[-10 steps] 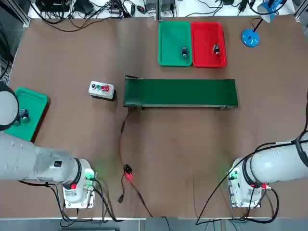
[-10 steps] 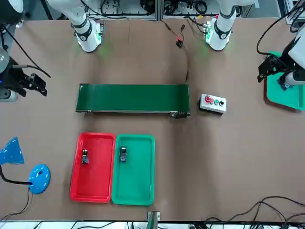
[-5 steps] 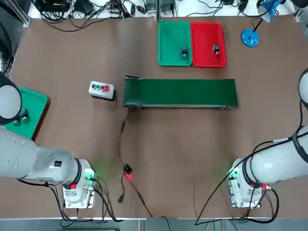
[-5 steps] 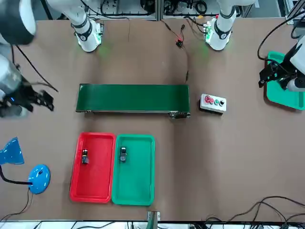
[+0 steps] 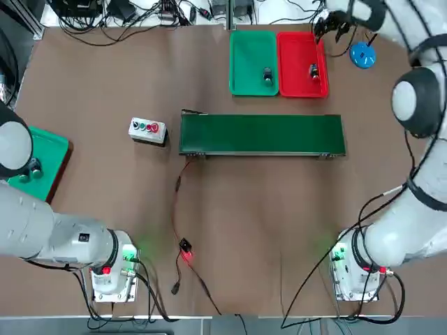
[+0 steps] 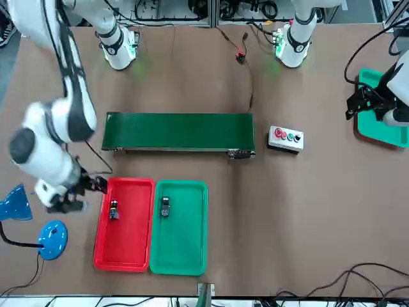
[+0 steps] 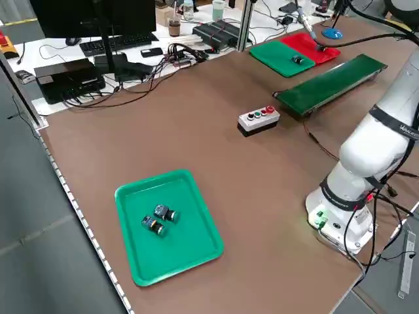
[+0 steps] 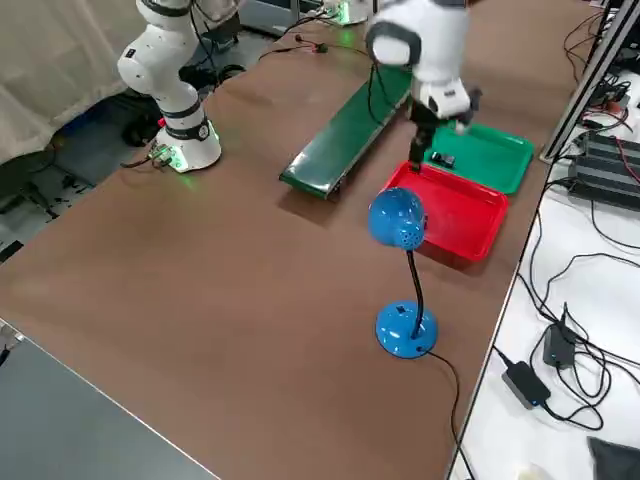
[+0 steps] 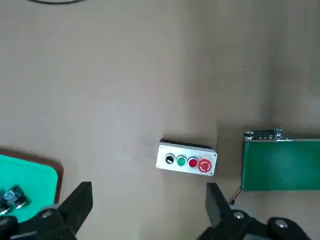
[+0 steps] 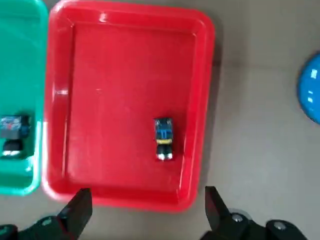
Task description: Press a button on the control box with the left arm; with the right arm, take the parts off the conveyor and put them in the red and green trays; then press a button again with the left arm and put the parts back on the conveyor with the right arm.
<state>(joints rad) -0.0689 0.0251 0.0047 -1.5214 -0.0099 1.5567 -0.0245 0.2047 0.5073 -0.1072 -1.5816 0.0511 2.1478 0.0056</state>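
Right gripper [image 10: 145, 212] jaws spread wide, nothing held. Small part [image 10: 163, 138] seen lying in red tray [image 10: 125, 60], ahead of jaws, roughly centred between fingers, not touched.

R arm [image 6: 61, 128] swung out; claw [image 6: 89, 190] now beside red tray [image 6: 124, 256].

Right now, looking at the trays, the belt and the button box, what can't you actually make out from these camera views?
- Part in the red tray: cap colour too small to tell in the front view.
- Part in the green tray: cut off by the right wrist picture's edge.
- Control box: button markings too small in the top view.
- Lone green tray: partly hidden by the left arm in the top view.
- Right gripper: blurred in the front view.
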